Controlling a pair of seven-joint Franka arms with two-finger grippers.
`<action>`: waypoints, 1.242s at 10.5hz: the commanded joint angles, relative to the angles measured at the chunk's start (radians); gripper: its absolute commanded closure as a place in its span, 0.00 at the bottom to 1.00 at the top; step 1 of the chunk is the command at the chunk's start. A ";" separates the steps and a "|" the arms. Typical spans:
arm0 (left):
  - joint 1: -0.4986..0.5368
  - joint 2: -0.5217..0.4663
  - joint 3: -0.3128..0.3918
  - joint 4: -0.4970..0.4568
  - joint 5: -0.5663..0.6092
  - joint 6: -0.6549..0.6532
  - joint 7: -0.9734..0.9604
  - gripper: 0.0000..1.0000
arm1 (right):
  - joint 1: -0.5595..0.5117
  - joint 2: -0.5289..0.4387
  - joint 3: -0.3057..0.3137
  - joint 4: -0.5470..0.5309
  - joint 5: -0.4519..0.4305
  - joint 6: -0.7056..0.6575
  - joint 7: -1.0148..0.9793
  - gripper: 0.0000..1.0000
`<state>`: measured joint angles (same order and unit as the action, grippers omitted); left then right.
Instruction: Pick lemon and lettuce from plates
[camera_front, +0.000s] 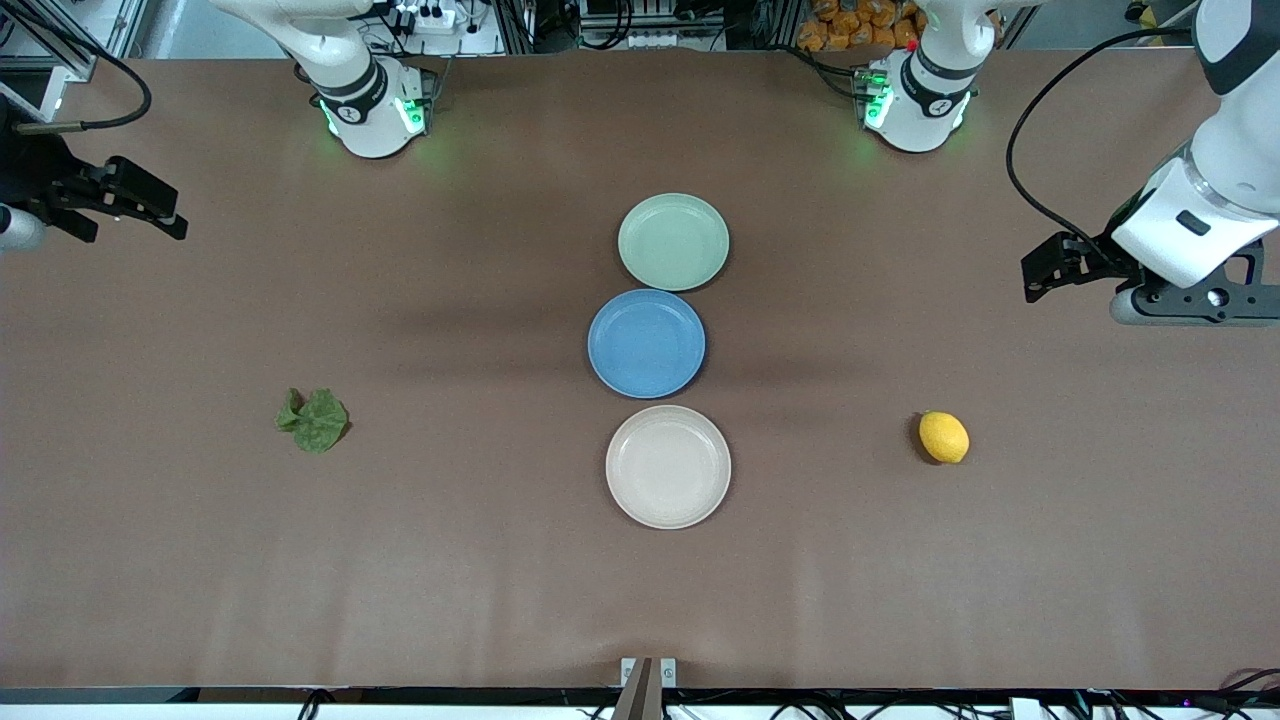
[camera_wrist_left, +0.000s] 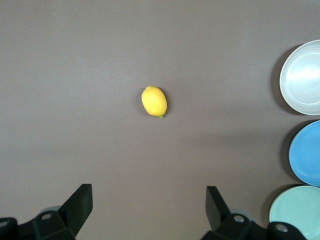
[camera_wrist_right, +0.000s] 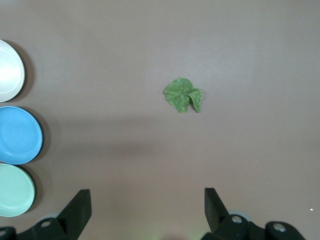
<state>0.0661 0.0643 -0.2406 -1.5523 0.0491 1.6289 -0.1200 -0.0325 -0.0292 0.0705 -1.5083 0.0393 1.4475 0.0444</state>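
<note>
Lemon (camera_front: 943, 437) sits on bare table toward the left arm's end, lettuce (camera_front: 314, 419) toward the right arm's end; both off the plates. Mint plate (camera_front: 673, 241), blue plate (camera_front: 646, 343) and cream plate (camera_front: 668, 466) run in a line mid-table, cream nearest the front camera. Left gripper (camera_wrist_left: 149, 202) hangs high over the table's end, fingers spread wide, lemon in its wrist view. Right gripper (camera_wrist_right: 147, 205) likewise, raised at its own end and probably angled down; jaws wide, holding nothing.
</note>
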 joint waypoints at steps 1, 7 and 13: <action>-0.009 -0.021 0.013 -0.012 -0.025 0.012 -0.010 0.00 | -0.010 -0.015 0.003 -0.012 0.008 -0.001 -0.006 0.00; -0.100 -0.031 0.116 -0.012 -0.026 0.009 -0.010 0.00 | -0.012 -0.006 0.003 -0.006 0.007 -0.002 -0.006 0.00; -0.098 -0.028 0.116 -0.012 -0.037 0.008 -0.006 0.00 | -0.015 0.002 0.003 0.002 0.005 -0.002 -0.015 0.00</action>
<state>-0.0355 0.0524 -0.1282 -1.5523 0.0392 1.6290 -0.1226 -0.0338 -0.0264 0.0692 -1.5099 0.0392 1.4472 0.0443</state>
